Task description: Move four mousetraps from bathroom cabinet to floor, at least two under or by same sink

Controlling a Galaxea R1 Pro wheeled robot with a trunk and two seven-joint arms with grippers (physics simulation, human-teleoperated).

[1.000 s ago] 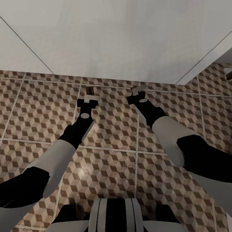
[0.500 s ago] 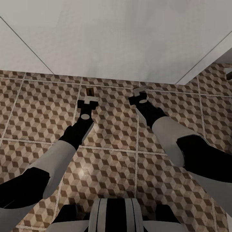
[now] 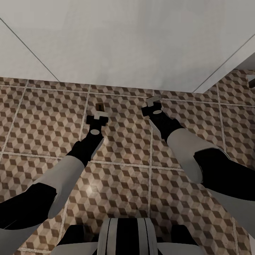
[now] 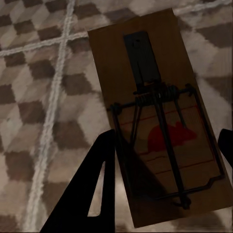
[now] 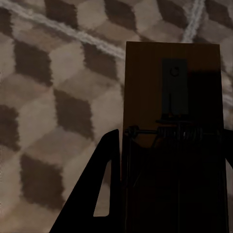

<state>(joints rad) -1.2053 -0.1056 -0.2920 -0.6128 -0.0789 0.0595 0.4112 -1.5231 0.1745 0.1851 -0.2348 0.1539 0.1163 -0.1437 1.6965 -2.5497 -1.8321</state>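
No brand name or readable writing appears on any item. The one printed mark is a red mouse silhouette on the face of the left mousetrap (image 4: 160,121), with thin red rule lines beneath it; that trap also carries a dark metal plate and a wire spring bar. No containers are present.

Left mousetrap: held between the left gripper's fingers over the bathroom floor (image 3: 42,120), close to a pale grout line and near the floor's far edge where it meets the white wall (image 3: 124,42). In the head view it shows as a small dark slab (image 3: 100,106) just beyond the left gripper (image 3: 97,118). In the left wrist view the fingers (image 4: 94,194) grip the trap's near half by its sides, with the left finger's edge beside the board.

Right mousetrap (image 5: 172,126): a brown board with a grey metal plate and a coiled spring, held between the right gripper's fingers (image 5: 99,189), which are clenched on its near half. Much of that half is in deep shadow. In the head view the right gripper (image 3: 151,102) hangs over the floor near the wall edge, well apart from the left trap; whether the right trap touches the tiles cannot be told.
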